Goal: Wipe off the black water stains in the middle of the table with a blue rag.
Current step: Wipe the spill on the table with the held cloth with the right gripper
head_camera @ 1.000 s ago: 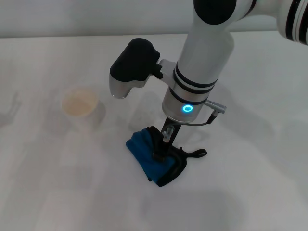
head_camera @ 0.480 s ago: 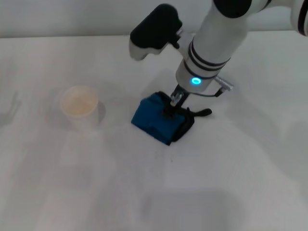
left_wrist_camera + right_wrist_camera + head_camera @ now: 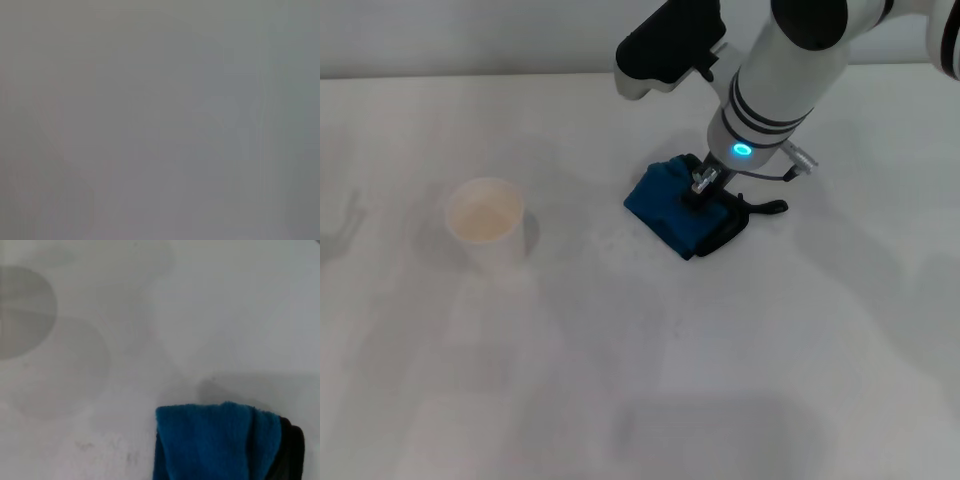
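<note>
My right gripper [image 3: 703,190] is shut on the blue rag [image 3: 682,212] and presses it down on the white table [image 3: 620,390], right of the middle. The rag is folded, with a black edge trailing to its right. It also shows in the right wrist view [image 3: 215,440]. No dark blotch of black water stains shows. Only faint grey specks lie on the table beside the rag [image 3: 82,445], and they also show in the head view [image 3: 610,240]. The left gripper is out of view, and the left wrist view shows only flat grey.
A white paper cup [image 3: 487,218] stands upright at the left, well apart from the rag. The right arm [image 3: 780,80] reaches in from the upper right, above the rag.
My right gripper has dragged the blue rag across the table, from the near middle to farther back and to the right. The cup has not moved.
</note>
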`<move>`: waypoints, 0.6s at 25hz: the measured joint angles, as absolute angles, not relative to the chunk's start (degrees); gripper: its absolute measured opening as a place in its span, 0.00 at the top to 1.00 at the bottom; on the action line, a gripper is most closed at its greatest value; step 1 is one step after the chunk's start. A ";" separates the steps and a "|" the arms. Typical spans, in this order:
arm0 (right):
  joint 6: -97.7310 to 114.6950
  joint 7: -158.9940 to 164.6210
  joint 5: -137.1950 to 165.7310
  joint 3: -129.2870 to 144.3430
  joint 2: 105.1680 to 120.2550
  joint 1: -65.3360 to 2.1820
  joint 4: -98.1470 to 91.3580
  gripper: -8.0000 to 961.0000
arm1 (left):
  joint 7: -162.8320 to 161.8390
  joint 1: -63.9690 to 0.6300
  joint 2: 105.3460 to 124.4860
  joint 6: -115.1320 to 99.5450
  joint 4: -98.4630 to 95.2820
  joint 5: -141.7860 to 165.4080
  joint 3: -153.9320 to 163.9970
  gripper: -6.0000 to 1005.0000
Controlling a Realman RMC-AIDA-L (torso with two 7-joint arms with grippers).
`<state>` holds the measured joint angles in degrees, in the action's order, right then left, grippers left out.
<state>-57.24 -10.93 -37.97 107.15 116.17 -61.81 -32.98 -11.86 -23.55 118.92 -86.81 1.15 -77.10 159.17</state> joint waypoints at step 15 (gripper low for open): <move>-66.20 -22.48 -56.64 111.43 116.07 -59.16 -39.13 0.93 | -11.86 -23.66 118.92 -87.17 1.05 -76.92 159.17 0.12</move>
